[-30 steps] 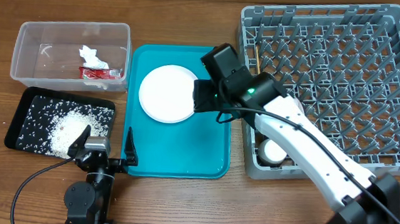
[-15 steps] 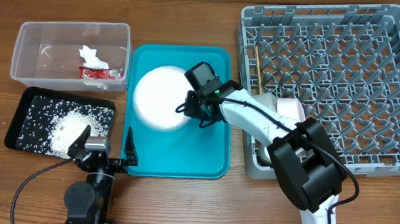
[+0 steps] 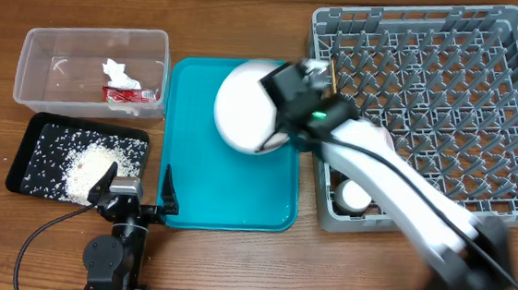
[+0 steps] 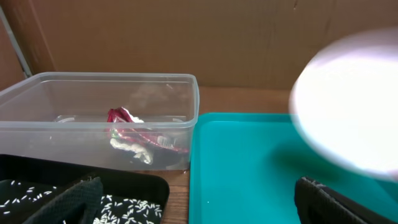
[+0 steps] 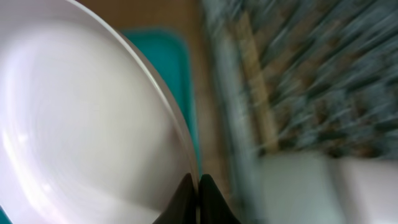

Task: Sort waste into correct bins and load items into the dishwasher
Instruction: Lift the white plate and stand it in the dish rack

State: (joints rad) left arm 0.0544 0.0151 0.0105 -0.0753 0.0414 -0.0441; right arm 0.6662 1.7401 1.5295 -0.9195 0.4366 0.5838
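Overhead, the right gripper [image 3: 277, 128] holds the round white plate [image 3: 243, 107] above the teal plastic tray [image 3: 191, 186], at nine o'clock of the grey pegged plastic dish rack [image 3: 447, 104]; left wrist, the left gripper [image 4: 199, 205] is spread and empty; right wrist, fingers pinch the plate's rim at four o'clock, and loading likely calls for slotting it upright between pegs.

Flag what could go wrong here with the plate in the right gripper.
1. Slip: the right gripper pinches the plate only at its thin rim, and motion blur suggests a fast swing.
2. Collision: the plate sits close to the dish rack wall and the chopsticks just inside it; it could clip either.
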